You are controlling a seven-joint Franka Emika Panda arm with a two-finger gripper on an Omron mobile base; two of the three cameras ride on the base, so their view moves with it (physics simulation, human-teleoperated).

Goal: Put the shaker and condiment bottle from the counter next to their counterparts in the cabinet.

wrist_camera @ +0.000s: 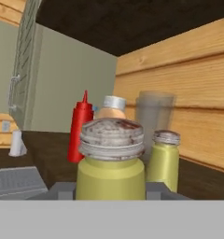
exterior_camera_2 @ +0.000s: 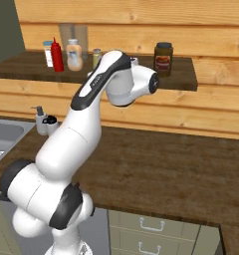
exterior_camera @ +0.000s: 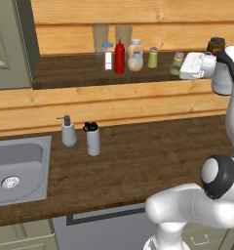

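- Nearest, in the hand view, the gripper [wrist_camera: 111, 189] is closed on the shaker [wrist_camera: 111, 161], its grey fingers [wrist_camera: 61, 190] hugging the yellow-green body on both sides.
- Just beyond it, at two o'clock, stands the matching shaker [wrist_camera: 164, 158], close beside but apart.
- At eleven o'clock behind it rises the red condiment bottle [wrist_camera: 81, 128], with a rounded bottle [wrist_camera: 111, 108] peeking over the held cap and a clear glass [wrist_camera: 153, 114] at one o'clock.
- From the left base view, the held shaker [exterior_camera: 177, 63] hangs over the right part of the cabinet shelf [exterior_camera: 70, 73], at three o'clock from its twin [exterior_camera: 152, 57].
- Below, on the counter [exterior_camera: 138, 161], a soap dispenser [exterior_camera: 68, 131] and a white bottle [exterior_camera: 92, 138] stand near the sink [exterior_camera: 19, 166].
- A dark jar [exterior_camera_2: 163, 58] sits at the shelf's right end.
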